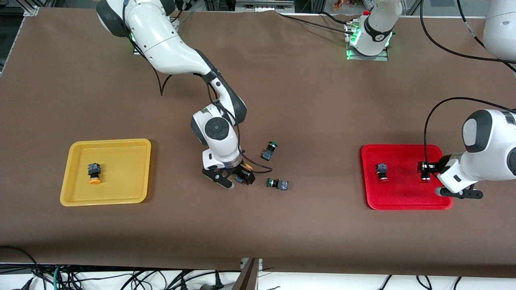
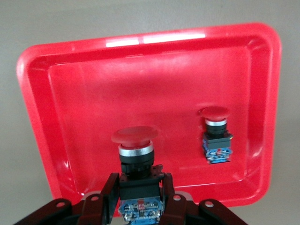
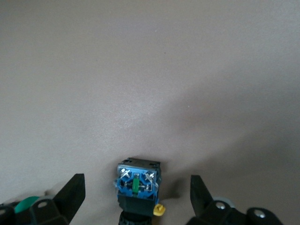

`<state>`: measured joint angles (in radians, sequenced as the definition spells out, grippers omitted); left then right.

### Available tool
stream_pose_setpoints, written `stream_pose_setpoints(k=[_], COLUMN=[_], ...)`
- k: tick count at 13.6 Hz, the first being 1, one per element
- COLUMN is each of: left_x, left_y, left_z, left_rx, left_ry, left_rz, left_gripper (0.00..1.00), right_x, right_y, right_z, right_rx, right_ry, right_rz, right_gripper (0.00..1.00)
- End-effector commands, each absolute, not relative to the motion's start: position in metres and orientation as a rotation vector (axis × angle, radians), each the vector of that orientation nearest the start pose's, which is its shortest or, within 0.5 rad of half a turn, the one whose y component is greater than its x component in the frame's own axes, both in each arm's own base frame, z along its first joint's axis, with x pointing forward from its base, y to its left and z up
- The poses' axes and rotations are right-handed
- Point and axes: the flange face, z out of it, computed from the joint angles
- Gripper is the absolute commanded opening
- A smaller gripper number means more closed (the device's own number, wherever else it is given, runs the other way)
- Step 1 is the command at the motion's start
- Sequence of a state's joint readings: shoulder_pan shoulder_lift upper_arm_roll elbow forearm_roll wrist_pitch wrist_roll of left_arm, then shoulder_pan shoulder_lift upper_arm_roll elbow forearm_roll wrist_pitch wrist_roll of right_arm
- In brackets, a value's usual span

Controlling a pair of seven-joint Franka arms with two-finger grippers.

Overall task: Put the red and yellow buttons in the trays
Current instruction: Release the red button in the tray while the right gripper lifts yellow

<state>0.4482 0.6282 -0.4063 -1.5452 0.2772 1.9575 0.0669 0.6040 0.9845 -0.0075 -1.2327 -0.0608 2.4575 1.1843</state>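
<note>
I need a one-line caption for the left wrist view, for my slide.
Left tool shut on a red button over the red tray, where another red button already lies.

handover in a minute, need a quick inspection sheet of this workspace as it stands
surface: brown table, no spills seen
job's things: yellow tray holds one yellow button; red tray holds one red button; second red button in left gripper; second yellow button on table
clutter: two green buttons mid-table
grippers: left gripper shut on second red button over red tray; right gripper open astride second yellow button
cables: arm cable arches over the red tray
surroundings: loose wires along the camera-side table edge
</note>
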Motion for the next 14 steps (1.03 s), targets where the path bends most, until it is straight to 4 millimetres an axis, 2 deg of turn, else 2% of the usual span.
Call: stream_pose_setpoints(k=[1,3,6,9,10,11,12,14], left_x=[0.650,0.639,0.635,0.637,0.638,0.639,0.640,0.642], left_y=[0.101,0.104,0.109,0.101,0.101,0.101,0.101,0.103], left_z=[0.266,0.242,0.229,0.220,0.216,0.217,0.218,0.225], left_rx=[-3.107,-3.082,-3.094,-3.114,-3.117,-3.117,-3.116,-3.114], left_ry=[0.324,0.407,0.374,0.185,0.152,0.153,0.163,0.147], left_rz=[0.167,0.121,0.112,0.117,0.118,0.104,0.097,0.081], left_gripper=[0.00,0.00,0.00,0.00,0.08,0.46,0.99,1.00], right_x=[0.641,0.640,0.642,0.650,0.655,0.660,0.667,0.685], right_y=[0.446,0.446,0.444,0.435,0.429,0.418,0.405,0.364], right_z=[0.185,0.184,0.185,0.198,0.209,0.217,0.232,0.262], right_rx=[-2.861,-2.865,-2.871,-2.891,-2.900,-2.935,-2.966,-3.029], right_ry=[0.800,0.793,0.769,0.708,0.709,0.681,0.635,0.542], right_rz=[-0.314,-0.314,-0.319,-0.332,-0.328,-0.310,-0.286,-0.233], right_gripper=[0.79,0.44,0.01,0.00,0.00,0.00,0.00,0.00])
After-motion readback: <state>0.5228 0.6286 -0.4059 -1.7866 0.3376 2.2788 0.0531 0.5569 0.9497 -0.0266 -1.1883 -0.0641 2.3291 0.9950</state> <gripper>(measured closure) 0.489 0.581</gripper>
